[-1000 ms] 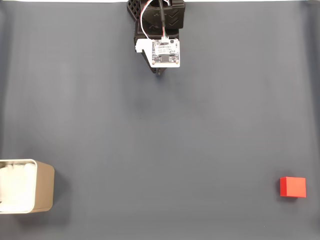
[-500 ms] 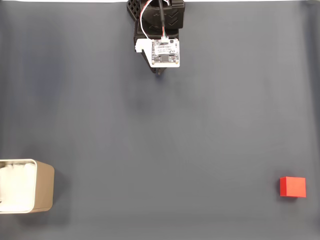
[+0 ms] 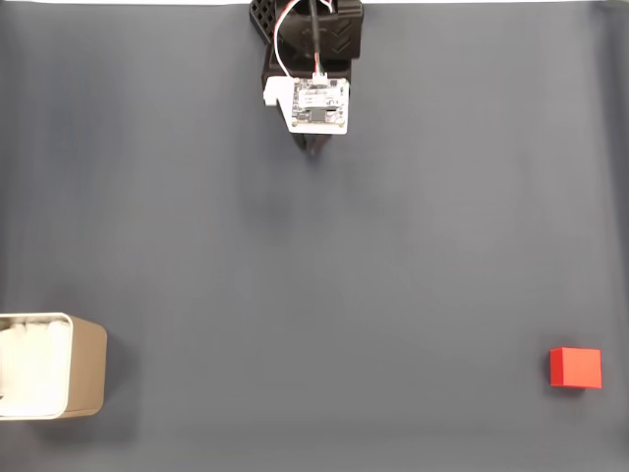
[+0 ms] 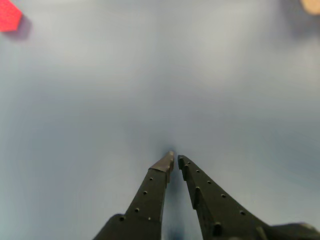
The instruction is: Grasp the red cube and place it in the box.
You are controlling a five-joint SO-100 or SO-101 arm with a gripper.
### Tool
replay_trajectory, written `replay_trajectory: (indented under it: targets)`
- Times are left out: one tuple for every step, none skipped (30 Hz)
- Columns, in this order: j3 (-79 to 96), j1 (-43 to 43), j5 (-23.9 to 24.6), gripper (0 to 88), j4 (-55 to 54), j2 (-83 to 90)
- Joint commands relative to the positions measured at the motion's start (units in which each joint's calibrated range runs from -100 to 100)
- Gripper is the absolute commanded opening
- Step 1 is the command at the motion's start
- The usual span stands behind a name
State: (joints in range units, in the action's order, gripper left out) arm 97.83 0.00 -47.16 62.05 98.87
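In the wrist view the hand [image 4: 175,159] is almost closed: its 2 black fingers [image 4: 150,192] meet nearly at the tips, with only a thin gap between them, and they hold nothing. The tips hang over the bare dark grey table [image 4: 160,90]. In the fixed view the arm [image 3: 313,59] stands at the top middle edge, with a white circuit board [image 3: 318,105] on it, and the hand [image 3: 314,147] shows just below this board.

The red cube [image 3: 575,368] lies on the table near the right edge, low in the fixed view, well apart from the hand. The box [image 3: 44,366] stands at the left edge, far from the cube. Its inside looks white; I cannot tell if something is in it.
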Motion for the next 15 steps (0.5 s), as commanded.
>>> replay_trajectory:
  targets:
    - [-7.87, 0.14, 0.73, 0.0, -11.23, -4.94]
    - [-12.79, 0.43, 0.78, 0.0, -12.38, -8.40]
    - [-18.09, 0.64, 0.93, 0.0, -12.54, -12.04]
    - [-24.38, 0.85, 1.17, 0.0, -12.05, -16.29]
    - [-31.22, 0.92, 1.47, 0.0, -10.90, -20.71]
    - [-37.52, 0.99, 1.66, 0.0, -9.43, -24.61]
    - [-43.72, 1.07, 1.76, 0.0, -7.95, -28.42]
    - [-49.47, 1.14, 1.81, 0.0, -6.48, -32.06]
    - [-54.49, 1.14, 1.81, 0.0, -5.09, -35.18]
    - [-59.14, 1.14, 1.76, 0.0, -3.77, -37.95]
    - [-63.25, 1.14, 1.56, 0.0, -2.38, -40.55]
    - [-66.35, 1.14, 1.27, 0.0, -1.15, -42.63]
    - [-68.82, 1.14, 1.03, 0.0, -0.33, -44.45]
    - [-70.73, 1.07, 0.78, 0.0, 0.16, -46.01]
    - [-72.10, 0.92, 0.44, 0.0, 0.41, -47.40]
